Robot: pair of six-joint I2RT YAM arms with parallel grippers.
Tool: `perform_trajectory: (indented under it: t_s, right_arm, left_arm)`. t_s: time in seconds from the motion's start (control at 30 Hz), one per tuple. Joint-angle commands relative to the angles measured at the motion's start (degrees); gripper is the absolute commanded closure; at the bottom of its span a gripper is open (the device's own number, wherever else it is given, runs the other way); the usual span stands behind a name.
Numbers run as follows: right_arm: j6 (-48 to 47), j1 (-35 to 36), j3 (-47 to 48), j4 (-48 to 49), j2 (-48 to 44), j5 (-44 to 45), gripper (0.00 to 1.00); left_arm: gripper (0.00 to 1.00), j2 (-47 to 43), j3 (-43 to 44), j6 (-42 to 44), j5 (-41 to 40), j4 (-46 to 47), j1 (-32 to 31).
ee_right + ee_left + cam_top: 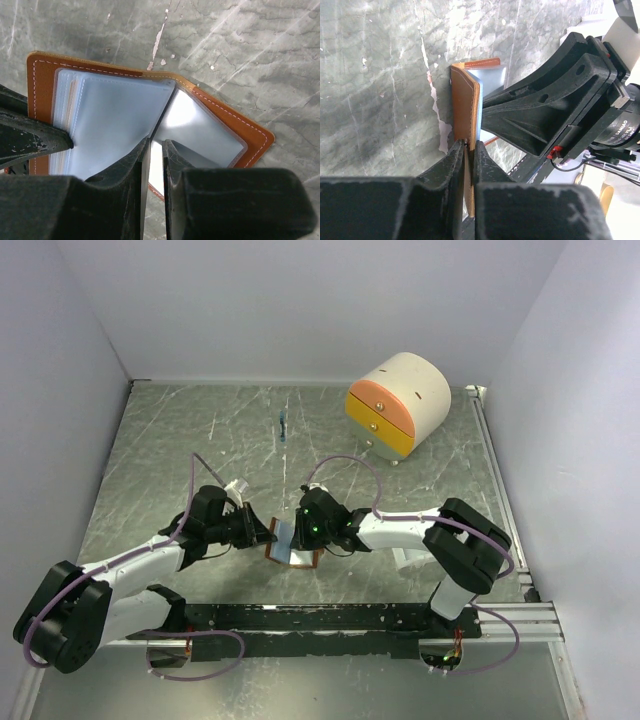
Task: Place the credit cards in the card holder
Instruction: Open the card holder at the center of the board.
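The card holder [290,542] is a brown leather wallet standing open on the grey table between my two grippers. My left gripper [469,145] is shut on its left leather cover [465,100] and holds that flap upright. My right gripper [157,141] reaches into the open card holder [45,80] from the other side. A thin dark credit card [163,111], seen edge-on, runs from between its nearly closed fingers up between the pale blue-grey pockets [115,120]. In the top view the card is hidden by both grippers [262,531] [306,530].
A cream-and-orange drawer box [398,405] stands at the back right. A small blue item [284,426] lies at the back centre. A white object [410,560] sits partly under the right arm. White walls enclose the table on three sides.
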Motion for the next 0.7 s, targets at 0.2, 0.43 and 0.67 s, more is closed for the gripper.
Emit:
perform_trajectory:
  t_s: [0.2,0.43,0.67]
  right_arm:
    - [-0.5,0.4,0.1,0.6,0.6,0.6,0.84]
    - [-0.3,0.3,-0.1,1.4,0.9,0.1,0.84]
    - [-0.1,0.3,0.3,-0.1,-0.6,0.4,0.81]
  left_arm:
    - [0.93,-1.8,0.0,-0.7,3.0,4.7,-0.3]
    - [0.93,-2.3,-2.7,-3.3,5.4,9.0,-0.3]
    - [0.93,-2.9,-2.8,-2.0,2.9,4.6,-0.3]
